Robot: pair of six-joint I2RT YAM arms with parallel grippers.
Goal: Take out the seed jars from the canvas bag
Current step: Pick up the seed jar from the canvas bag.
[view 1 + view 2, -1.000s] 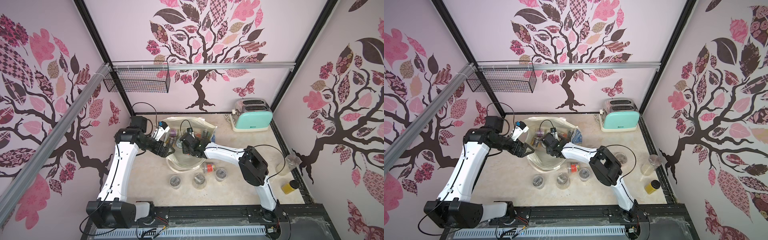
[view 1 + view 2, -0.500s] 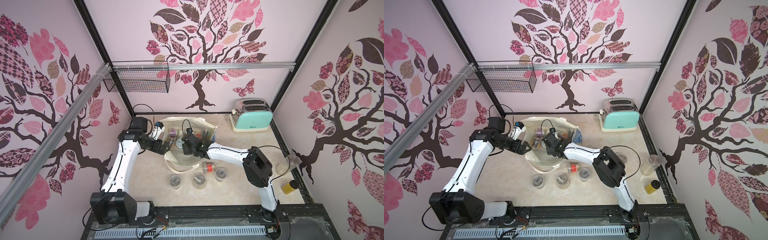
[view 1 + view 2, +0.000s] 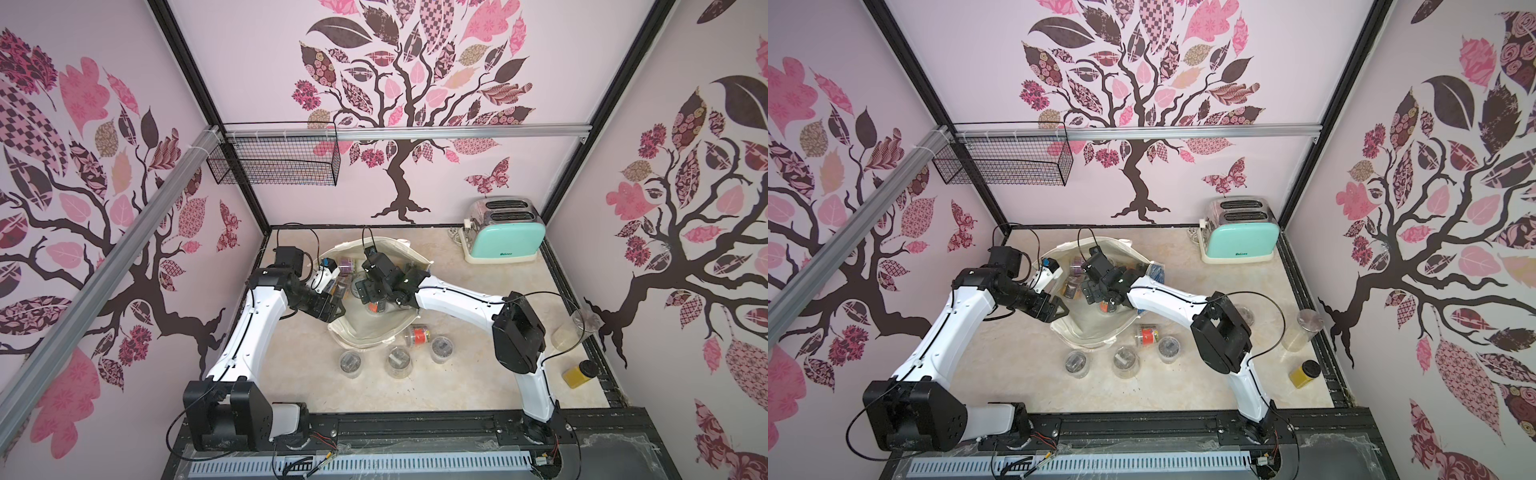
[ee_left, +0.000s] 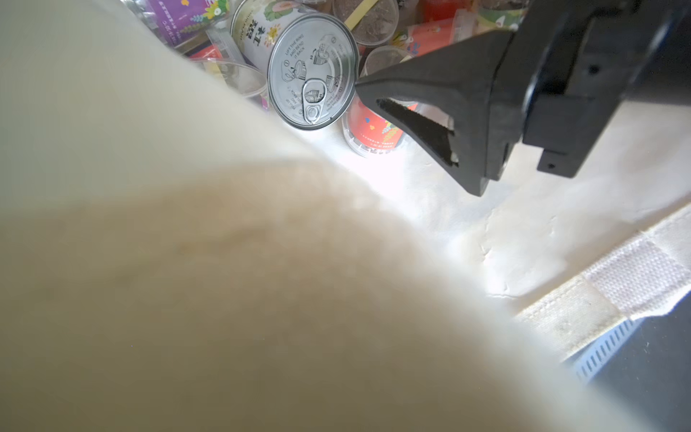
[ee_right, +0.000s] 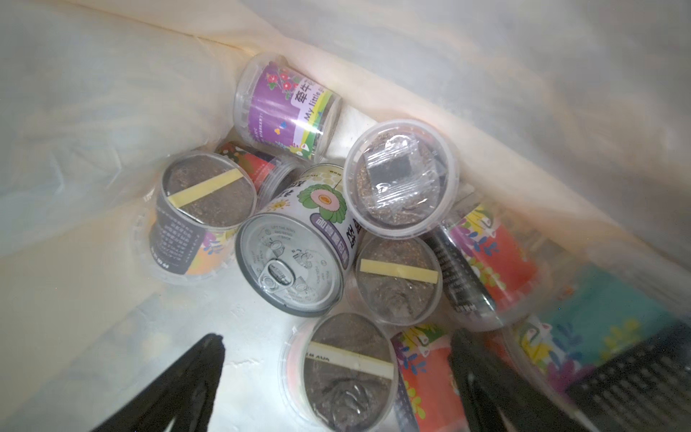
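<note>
While both arms are down at the bag, jars already out: 4 seed jars (image 3: 399, 360) on the table just in front of it, 3 upright in a loose row, 1 with a red packet (image 3: 419, 335) tipped on its side right by the rim.
canvas bag (image 3: 386, 328): slumped mid-table, mouth gaping, cream inside showing.
left gripper (image 3: 1059, 309): at the bag's edge on its own side. Jaws look spread, with 1 finger (image 4: 422, 123) inside the bag and the other lost behind blurry canvas, so can't say if it touches cloth.
right gripper (image 5: 336, 336): down inside the bag, claw spread wide over a jar of soil with a yellow strip (image 5: 347, 374), not pinching anything.
jars still in the bag: 8 or so in a heap, purple (image 5: 286, 108), orange and red labels, crowded round a pull-tab tin (image 5: 289, 265).
far back: mint toaster (image 3: 503, 237) in the right corner, black wire basket (image 3: 274, 166) up on the rail.
</note>
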